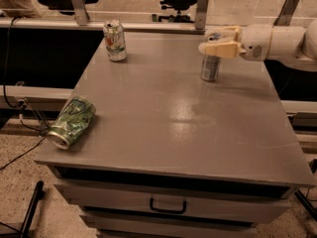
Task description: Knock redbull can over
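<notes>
On the grey bench (163, 128), toward its far right side, the redbull can (211, 68) stands upright (slim, silver, with bluish-grey markings). The gripper (208, 40) extends from the right, its cream fingers (223, 49) spread astride the can's top

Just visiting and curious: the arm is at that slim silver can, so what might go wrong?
The gripper sits at the top of the upright redbull can, toward the back right corner of the table; once tipped, it might roll off. A weak push could slide it, leaving it standing.
</notes>
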Available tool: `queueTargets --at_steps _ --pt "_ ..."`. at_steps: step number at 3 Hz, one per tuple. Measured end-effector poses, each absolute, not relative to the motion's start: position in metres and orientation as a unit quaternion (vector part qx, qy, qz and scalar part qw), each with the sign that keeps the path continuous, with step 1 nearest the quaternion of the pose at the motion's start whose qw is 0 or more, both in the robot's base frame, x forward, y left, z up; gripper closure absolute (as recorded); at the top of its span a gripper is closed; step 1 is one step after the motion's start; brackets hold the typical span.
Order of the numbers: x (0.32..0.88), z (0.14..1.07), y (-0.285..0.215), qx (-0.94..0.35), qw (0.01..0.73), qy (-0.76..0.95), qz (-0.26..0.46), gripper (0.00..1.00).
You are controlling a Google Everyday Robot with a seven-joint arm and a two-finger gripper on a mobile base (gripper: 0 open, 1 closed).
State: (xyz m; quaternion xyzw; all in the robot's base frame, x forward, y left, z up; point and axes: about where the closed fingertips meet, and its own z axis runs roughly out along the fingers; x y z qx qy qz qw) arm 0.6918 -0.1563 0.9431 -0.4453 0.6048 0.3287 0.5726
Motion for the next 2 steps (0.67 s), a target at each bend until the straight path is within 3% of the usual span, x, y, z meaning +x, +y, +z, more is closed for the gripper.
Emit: queueTargets --at_steps 2 --pt "0.695 0.9505 -0.1319 -0.471 0.562 0.596 0.327 0.96"
